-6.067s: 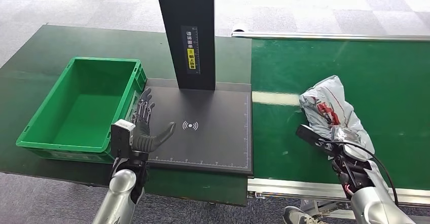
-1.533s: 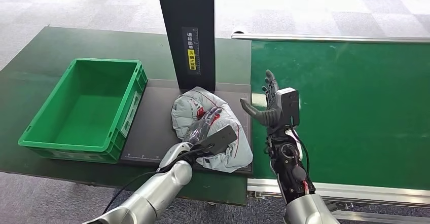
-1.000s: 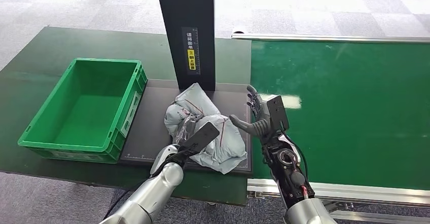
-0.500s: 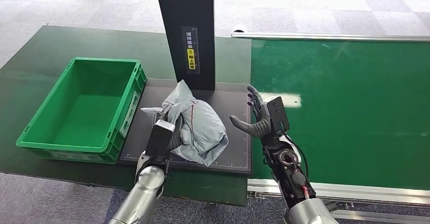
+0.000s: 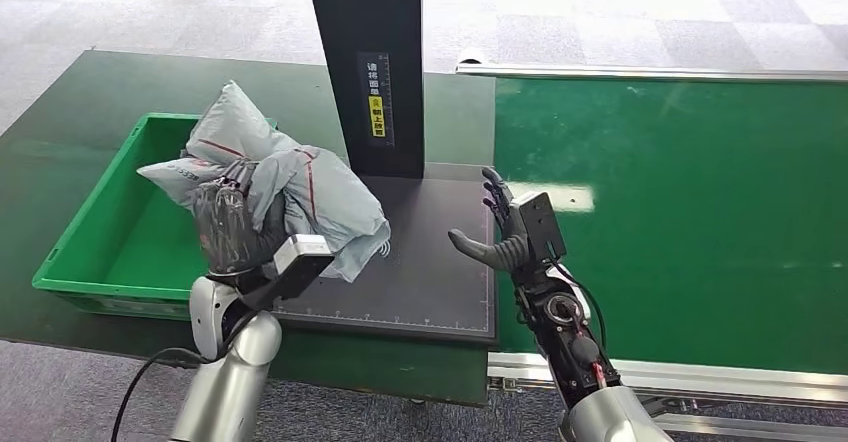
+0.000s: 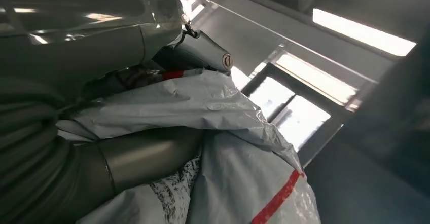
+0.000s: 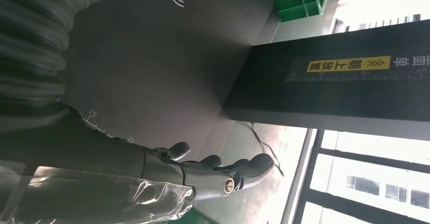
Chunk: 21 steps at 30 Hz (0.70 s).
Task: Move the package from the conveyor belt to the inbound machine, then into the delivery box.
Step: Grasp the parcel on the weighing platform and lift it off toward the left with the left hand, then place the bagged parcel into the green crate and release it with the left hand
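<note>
We see the grey package [image 5: 275,184] lifted off the surface, over the right rim of the green delivery box [image 5: 95,252] and the left edge of the inbound machine's black plate [image 5: 430,262]. Left hand [image 5: 232,227] grips it from below. Right hand [image 5: 500,237] holds nothing, fingers spread, at the plate's right edge beside the conveyor belt [image 5: 690,212].
</note>
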### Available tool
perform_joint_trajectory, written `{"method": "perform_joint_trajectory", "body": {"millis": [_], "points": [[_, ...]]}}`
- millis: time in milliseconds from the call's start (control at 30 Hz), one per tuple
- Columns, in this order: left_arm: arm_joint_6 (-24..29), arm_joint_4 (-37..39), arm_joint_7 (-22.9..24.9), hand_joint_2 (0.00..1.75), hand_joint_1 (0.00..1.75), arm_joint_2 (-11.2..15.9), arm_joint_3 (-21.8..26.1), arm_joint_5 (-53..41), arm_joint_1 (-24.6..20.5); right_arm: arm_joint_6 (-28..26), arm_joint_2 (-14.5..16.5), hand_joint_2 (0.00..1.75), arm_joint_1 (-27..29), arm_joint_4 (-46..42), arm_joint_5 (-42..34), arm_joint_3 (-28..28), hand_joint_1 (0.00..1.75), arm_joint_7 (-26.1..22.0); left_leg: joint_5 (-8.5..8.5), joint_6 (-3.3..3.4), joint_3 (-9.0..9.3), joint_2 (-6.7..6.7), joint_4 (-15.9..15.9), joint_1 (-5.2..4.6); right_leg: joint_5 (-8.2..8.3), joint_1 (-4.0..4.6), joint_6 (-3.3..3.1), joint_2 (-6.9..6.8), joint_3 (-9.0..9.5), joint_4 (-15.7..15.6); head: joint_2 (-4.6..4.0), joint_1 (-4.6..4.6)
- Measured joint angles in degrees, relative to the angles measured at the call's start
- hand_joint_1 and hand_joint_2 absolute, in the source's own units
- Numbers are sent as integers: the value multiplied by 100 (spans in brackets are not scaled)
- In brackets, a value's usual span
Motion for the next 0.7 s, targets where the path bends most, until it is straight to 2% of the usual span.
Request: {"method": "perform_joint_trajectory", "body": {"millis": [167,400,433,533,567,700], "points": [[0,593,1464,175,175,254,711,-747,-702,25,17,175,-78,141,14,69,0,-20,4,-2,2,0,0,3,1,5,-1,0,0,2,0,-1],[-29,2136,2389,175,175,817,1106,-783,-1651,73,16,175,-86,225,32,120,0,-2,4,-2,0,0,0,2,1,4,-1,1,-1,3,0,1],[-49,2340,2446,175,169,887,1142,-738,-1751,76,15,175,-86,234,37,122,0,-2,4,-2,0,1,1,2,1,4,-1,1,-1,3,0,1],[-136,2805,2538,175,38,1040,1236,-629,-1976,79,10,175,-86,260,43,124,0,-8,4,-2,0,0,1,2,1,4,-1,1,-2,2,0,1],[-149,2934,2556,175,0,1080,1262,-601,-2033,79,8,175,-86,267,46,125,0,-14,3,-2,-1,0,1,2,1,4,-1,1,-2,2,0,1],[-144,3330,2471,175,0,1198,1350,-414,-2180,92,-1,175,-86,289,64,126,0,-49,3,-2,-1,0,1,2,1,4,-1,1,-3,2,0,1]]}}
